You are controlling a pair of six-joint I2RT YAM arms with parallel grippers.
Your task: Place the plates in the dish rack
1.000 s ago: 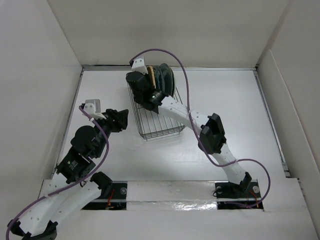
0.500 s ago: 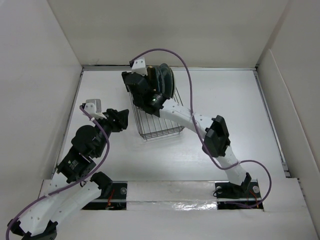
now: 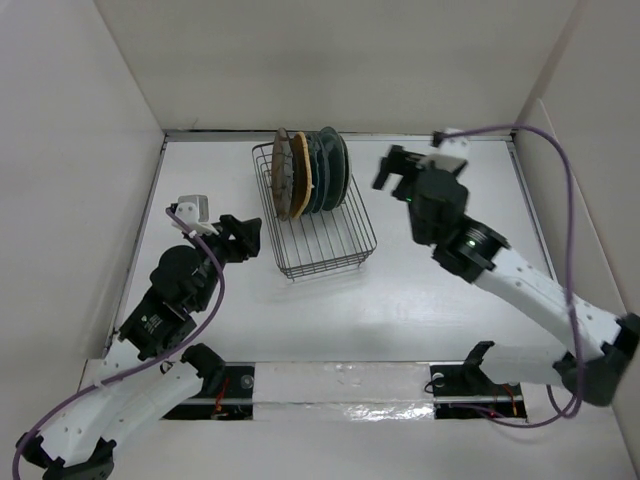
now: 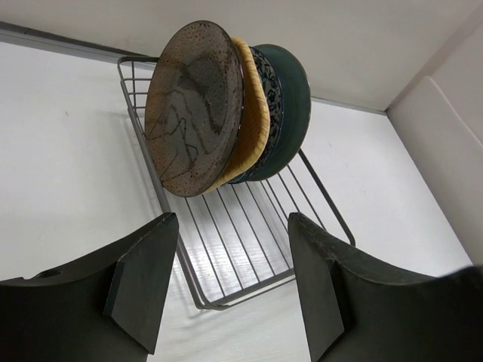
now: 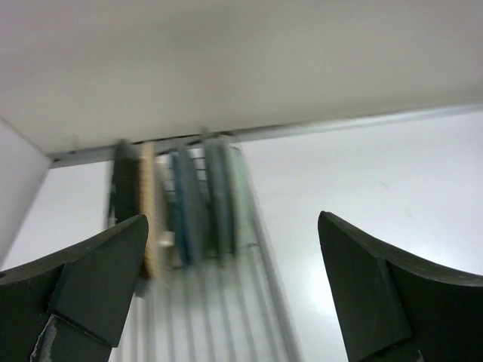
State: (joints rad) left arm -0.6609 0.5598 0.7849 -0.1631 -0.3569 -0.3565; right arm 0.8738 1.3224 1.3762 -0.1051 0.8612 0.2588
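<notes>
Since one second ago, my right arm (image 3: 520,275) has swung off the dish rack (image 3: 320,240) toward the desk's right edge, while my left arm (image 3: 170,300) has kept its place.

Left: my left claw (image 3: 247,236) hangs near the desk's (image 3: 330,320) left edge, jaws part open and empty. It sits just beside the rack's near-left corner and aims across it; the arm behind it is folded back toward the near-left corner.

Centre: the rack's long axis runs from the near edge to the far edge, slightly slanted. The plates (image 3: 310,172) stand on edge, packed together at its far end, faces toward my left claw. The brown plate (image 4: 192,113) comes first, then the orange plate (image 4: 255,128), the patterned plate (image 4: 269,83) and the dark teal plate (image 4: 294,90). The rest are hidden behind or blurred. I see no plate lying on the desk, so I judge the loading done or nearly so.

Right: my right claw (image 3: 390,168) is open and empty, level with the plates and apart from them on their right. Its forearm stretches back toward the near-right corner.
</notes>
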